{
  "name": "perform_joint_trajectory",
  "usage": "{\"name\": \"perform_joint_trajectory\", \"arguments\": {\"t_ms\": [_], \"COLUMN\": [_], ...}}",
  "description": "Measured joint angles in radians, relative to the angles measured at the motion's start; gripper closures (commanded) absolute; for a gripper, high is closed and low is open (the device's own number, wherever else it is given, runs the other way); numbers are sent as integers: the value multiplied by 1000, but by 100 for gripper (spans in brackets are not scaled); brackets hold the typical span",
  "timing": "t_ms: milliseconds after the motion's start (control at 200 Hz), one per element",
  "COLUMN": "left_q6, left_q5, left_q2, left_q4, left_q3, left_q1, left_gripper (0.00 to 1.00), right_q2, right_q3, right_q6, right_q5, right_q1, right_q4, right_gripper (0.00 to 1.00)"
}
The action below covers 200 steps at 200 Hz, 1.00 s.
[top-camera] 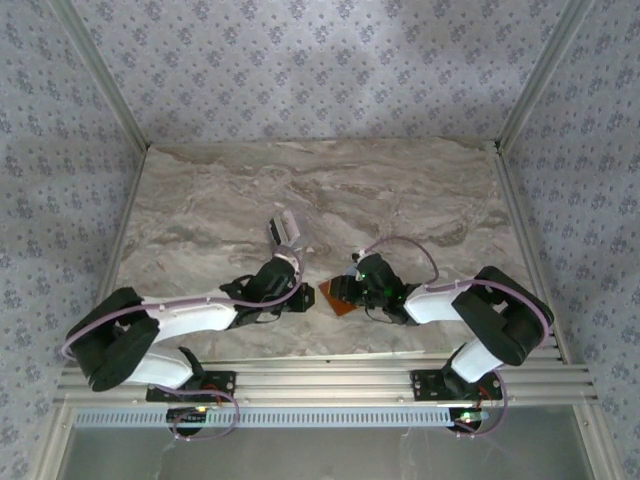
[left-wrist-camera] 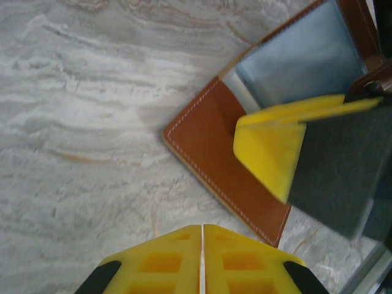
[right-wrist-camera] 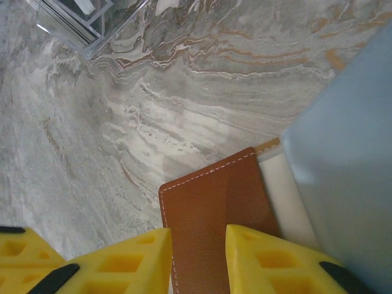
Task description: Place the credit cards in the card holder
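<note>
Veined grey-and-tan marble formed the worktop (top-camera: pixel 200 220), closed in by pale patterned walls (top-camera: pixel 300 60). Low and centre in the overhead frame lay the card holder (left-wrist-camera: pixel 208 144), smooth brown leather with white stitching and a rounded corner. Its blue-grey lining (left-wrist-camera: pixel 306 61) showed at the upper right of the left wrist view. The left pincer (left-wrist-camera: pixel 202 228) was shut tight and empty, just short of that corner. The right pincer (right-wrist-camera: pixel 197 231) stood slightly parted above the leather, pinching nothing visible.
</note>
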Motion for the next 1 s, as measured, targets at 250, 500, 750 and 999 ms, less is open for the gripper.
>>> {"name": "perform_joint_trajectory", "arguments": {"t_ms": [250, 500, 750, 999], "left_q6": [0, 0, 5, 37], "left_q5": [38, 60, 72, 82], "left_q2": [142, 260, 320, 325], "left_q4": [41, 81, 127, 140], "left_q3": [92, 146, 156, 154], "left_q1": [29, 29, 29, 37], "left_gripper": [93, 93, 93, 93], "right_q2": [4, 5, -29, -106], "right_q3": [-13, -14, -4, 68], "right_q6": [8, 10, -6, -82], "right_q5": [-3, -8, -18, -4], "right_q1": [-8, -12, -10, -6], "right_q4": [16, 14, -58, -288], "right_gripper": [81, 83, 75, 66]}}
